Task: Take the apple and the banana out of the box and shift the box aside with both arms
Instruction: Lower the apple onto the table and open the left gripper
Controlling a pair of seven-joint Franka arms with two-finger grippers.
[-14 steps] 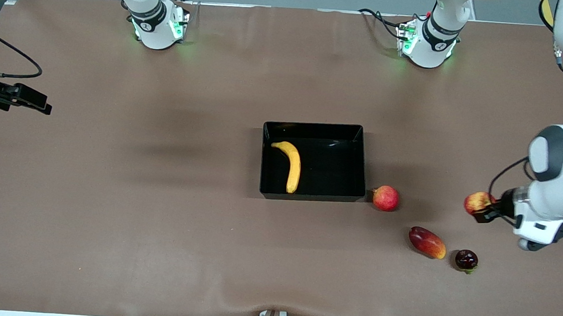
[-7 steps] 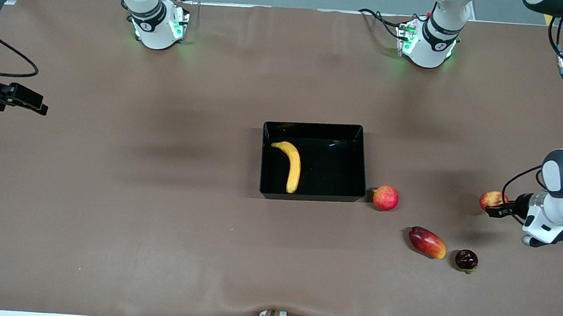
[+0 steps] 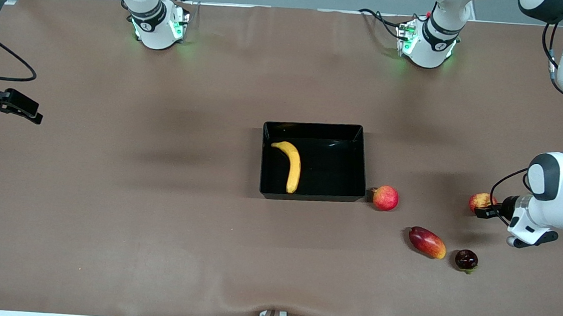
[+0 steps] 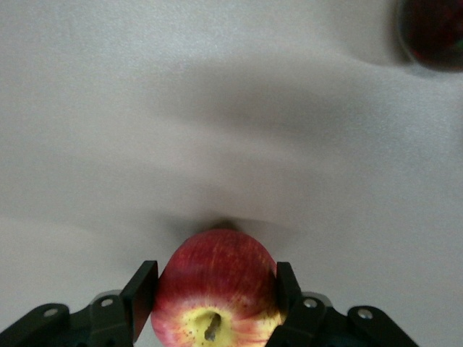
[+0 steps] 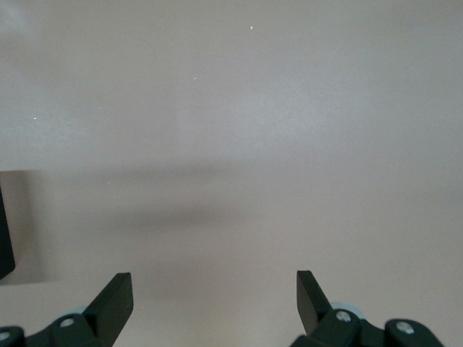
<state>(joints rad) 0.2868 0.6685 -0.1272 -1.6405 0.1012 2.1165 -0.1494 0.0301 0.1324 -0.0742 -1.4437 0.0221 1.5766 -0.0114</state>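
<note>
Fingers (image 4: 145, 293) of the left gripper (image 3: 482, 210) clamp one apple (image 3: 479, 201) at the front view's right edge. One banana (image 3: 291, 165) lies in one black box (image 3: 362, 157) at centre. Three other fruits (image 3: 385, 198) sit lower right on the brown table (image 3: 156, 218). Right gripper (image 3: 26, 110) waits at the left edge, fingers spread, holding nothing.
</note>
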